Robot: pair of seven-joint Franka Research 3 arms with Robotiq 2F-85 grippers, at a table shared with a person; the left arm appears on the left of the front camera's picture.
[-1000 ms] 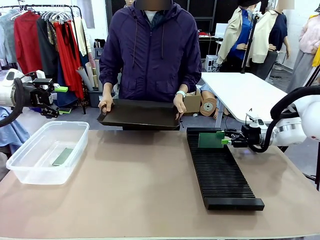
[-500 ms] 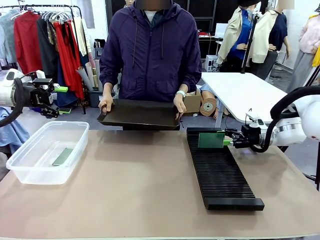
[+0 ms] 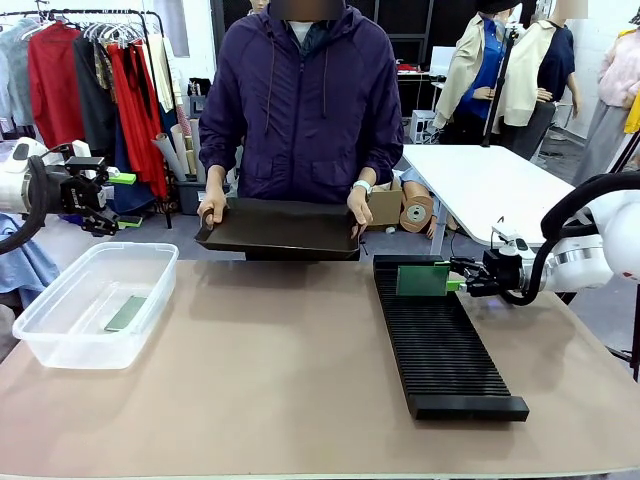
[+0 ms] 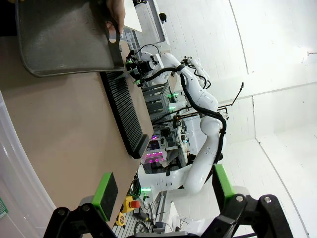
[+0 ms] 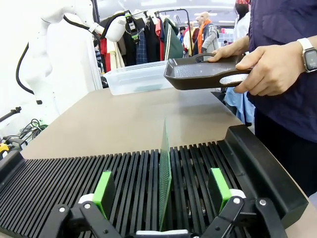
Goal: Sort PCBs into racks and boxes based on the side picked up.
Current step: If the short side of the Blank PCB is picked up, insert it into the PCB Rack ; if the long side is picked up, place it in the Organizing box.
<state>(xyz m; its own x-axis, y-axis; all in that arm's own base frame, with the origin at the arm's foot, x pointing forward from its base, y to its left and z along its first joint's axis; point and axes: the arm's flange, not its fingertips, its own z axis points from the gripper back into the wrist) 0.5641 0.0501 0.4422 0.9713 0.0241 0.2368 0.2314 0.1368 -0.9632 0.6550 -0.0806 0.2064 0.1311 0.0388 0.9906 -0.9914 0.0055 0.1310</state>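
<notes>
Front view: right gripper (image 3: 456, 283) level (jaws apart)

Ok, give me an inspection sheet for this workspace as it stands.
Surface: brown table, bare in the middle.
Job's things: one PCB stands on edge in a slot near the far end of the black rack; another PCB lies flat in the clear tub.
Clutter: person's hands hold a shallow black tray at the far edge.
Grippers: right gripper open, its pads either side of the racked PCB without touching it; left gripper open, empty, beyond the tub.
Cables: black cable along the right arm.
Surroundings: clothes rail, white table.
</notes>
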